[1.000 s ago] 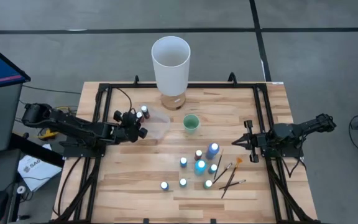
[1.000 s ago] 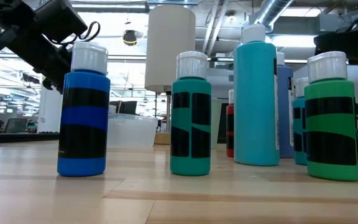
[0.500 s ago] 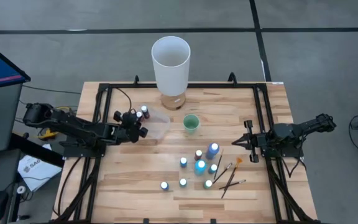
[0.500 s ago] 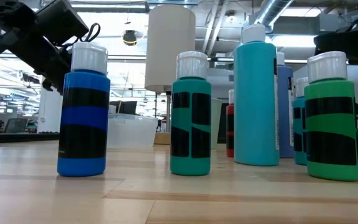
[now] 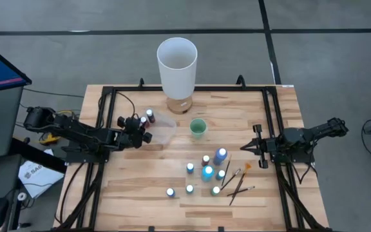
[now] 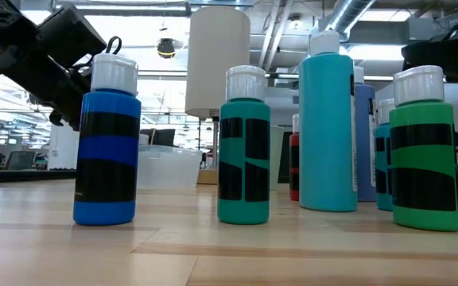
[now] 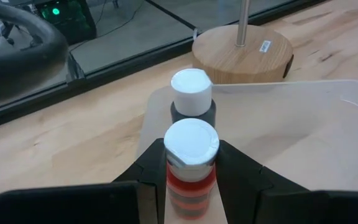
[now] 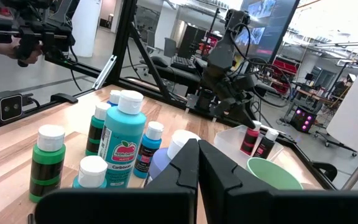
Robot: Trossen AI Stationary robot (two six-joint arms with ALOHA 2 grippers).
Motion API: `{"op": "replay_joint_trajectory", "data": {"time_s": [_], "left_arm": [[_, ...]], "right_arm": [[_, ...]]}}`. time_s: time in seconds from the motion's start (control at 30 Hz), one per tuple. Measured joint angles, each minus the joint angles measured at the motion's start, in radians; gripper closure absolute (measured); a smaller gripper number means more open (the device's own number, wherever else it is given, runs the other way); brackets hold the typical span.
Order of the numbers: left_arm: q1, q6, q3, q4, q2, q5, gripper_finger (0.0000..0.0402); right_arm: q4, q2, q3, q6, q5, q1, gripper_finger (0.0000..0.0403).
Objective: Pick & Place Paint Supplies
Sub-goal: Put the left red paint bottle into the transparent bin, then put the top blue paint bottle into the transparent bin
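My left gripper (image 5: 143, 127) (image 7: 191, 193) is closed at the left corner of a clear plastic tray (image 5: 165, 127). Its fingers hold a reddish white-capped bottle (image 7: 191, 165) (image 5: 145, 120). A dark bottle (image 7: 191, 102) stands upright just behind the reddish one, both inside the tray's corner. My right gripper (image 5: 248, 147) (image 8: 197, 163) is shut and hovers right of the bottle cluster (image 5: 206, 171). That cluster stands upright on the table. The dark-handled brushes (image 5: 237, 182) lie flat beside it, one of them orange-tipped (image 5: 247, 167).
A tall white cylinder (image 5: 177, 61) on a round wooden base (image 7: 242, 53) stands at the far edge. A small green cup (image 5: 198, 127) sits right of the tray. Black frame rails (image 5: 102, 129) run along both sides. Bare wood lies near the front left.
My left gripper has drawn back a little toward the table's left edge and dropped slightly. The reddish bottle has moved with it, while the dark one has stayed where it was. My right arm has kept still.
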Motion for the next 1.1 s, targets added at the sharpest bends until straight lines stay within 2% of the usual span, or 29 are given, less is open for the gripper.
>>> {"op": "replay_joint_trajectory", "data": {"time_s": [0.3,0.67,0.83,1.1], "left_arm": [[0.000,0.001,0.000,0.007,0.000,0.002,0.0309],[0.000,0.001,0.000,0.011,0.000,-0.007,0.0237],[0.000,0.005,0.000,0.011,0.000,-0.007,0.0220],[0.000,0.144,0.041,0.014,0.000,-0.008,0.0209]], "right_arm": [[0.000,0.000,0.000,0.000,0.000,0.000,0.0403],[0.000,0.000,0.000,0.000,0.000,0.000,0.0403],[0.000,0.000,0.000,0.000,0.000,0.000,0.0403],[0.000,0.000,0.000,0.000,0.000,0.000,0.0403]]}}
